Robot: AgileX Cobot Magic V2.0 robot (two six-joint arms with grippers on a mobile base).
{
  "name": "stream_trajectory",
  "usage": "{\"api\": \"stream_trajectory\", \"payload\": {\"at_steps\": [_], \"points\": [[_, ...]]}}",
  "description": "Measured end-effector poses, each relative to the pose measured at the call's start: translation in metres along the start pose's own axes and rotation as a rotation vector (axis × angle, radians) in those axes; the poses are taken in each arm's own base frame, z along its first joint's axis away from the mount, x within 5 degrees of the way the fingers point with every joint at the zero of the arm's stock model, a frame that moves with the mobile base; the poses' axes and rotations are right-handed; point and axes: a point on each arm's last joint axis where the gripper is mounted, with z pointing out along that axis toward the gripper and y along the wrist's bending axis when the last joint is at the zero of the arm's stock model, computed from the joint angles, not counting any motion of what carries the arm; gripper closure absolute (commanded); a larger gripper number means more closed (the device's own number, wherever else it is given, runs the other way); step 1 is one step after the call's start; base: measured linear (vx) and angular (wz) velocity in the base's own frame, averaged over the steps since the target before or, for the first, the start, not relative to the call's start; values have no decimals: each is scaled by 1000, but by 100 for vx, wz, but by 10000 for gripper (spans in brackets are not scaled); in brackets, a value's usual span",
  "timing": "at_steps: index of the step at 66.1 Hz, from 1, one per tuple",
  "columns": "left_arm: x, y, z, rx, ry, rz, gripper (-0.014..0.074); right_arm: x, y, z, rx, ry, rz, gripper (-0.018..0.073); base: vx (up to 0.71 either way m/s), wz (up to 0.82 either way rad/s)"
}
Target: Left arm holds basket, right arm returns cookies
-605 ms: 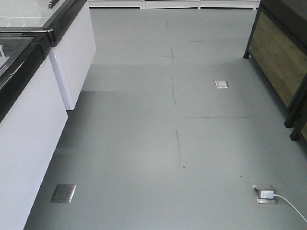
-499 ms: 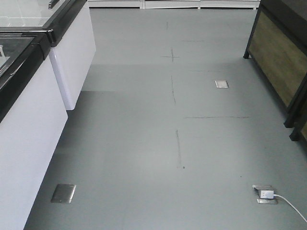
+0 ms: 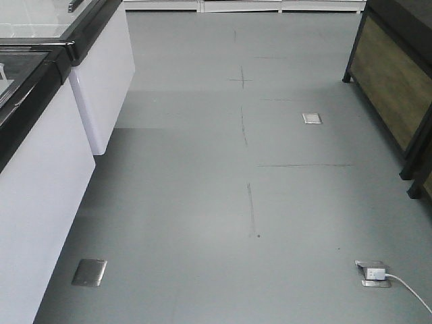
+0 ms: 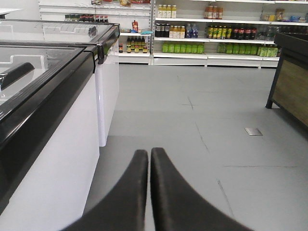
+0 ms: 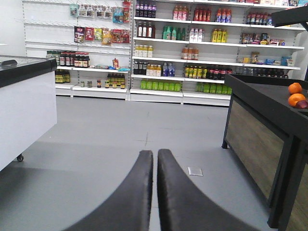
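Neither the basket nor the cookies show in any view. My left gripper (image 4: 149,153) points down a shop aisle over bare grey floor, its two black fingers pressed together with nothing between them. My right gripper (image 5: 155,154) is likewise shut and empty, aimed along the floor toward the far shelves. Neither arm appears in the front view.
White chest freezers with black rims (image 3: 40,135) (image 4: 53,120) line the left side. A dark wooden display stand (image 3: 395,81) (image 5: 262,130) holding oranges (image 5: 294,94) stands on the right. Stocked drink shelves (image 5: 183,43) (image 4: 192,29) close the aisle's far end. Floor sockets (image 3: 89,272) (image 3: 372,273) and a white cable lie near the front.
The view has shifted only by a hair; the floor marks sit almost where they were. Nothing else moved.
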Motion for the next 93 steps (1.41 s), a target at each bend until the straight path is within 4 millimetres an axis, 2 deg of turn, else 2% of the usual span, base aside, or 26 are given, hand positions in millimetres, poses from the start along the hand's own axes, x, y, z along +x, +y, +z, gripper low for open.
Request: {"api": "stream_trajectory", "payload": {"at_steps": [54,85,93], "points": [[-1,0,0,2,-8,0,602,0,0,0,0,0,0,562,0,0],[-11,-2,-1,22,-91,0,602,0,0,0,0,0,0,562,0,0],[-20,-3,-3,25,-119,-2,602,0,0,0,0,0,0,562,0,0]]}}
